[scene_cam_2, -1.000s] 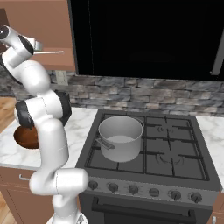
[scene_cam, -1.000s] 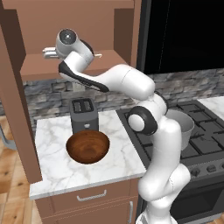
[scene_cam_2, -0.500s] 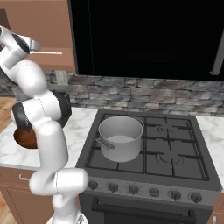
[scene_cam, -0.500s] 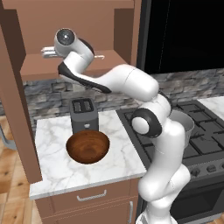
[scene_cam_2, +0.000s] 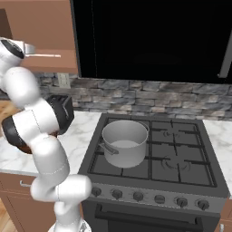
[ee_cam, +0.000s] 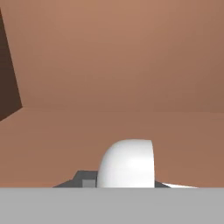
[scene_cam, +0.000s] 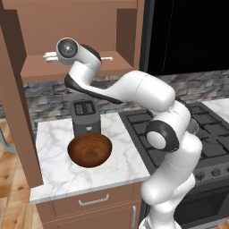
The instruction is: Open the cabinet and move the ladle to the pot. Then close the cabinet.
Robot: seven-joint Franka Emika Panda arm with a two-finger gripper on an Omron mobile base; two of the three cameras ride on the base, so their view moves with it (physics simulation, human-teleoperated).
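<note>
- The cabinet, smooth reddish-brown wood, stands open, its door swung to 9 o'clock.
- Off its flat shelf, carried by the gripper, is the ladle: a thin silver rod with a rounded white bowl sitting right before the hand camera.
- The jaws are pinched narrow at the ladle's end; they hold it.
- The pot, a plain grey metal cylinder, sits on the black stove.
- A round wooden bowl rests on the marble table, a dark toaster at its 12 o'clock.
</note>
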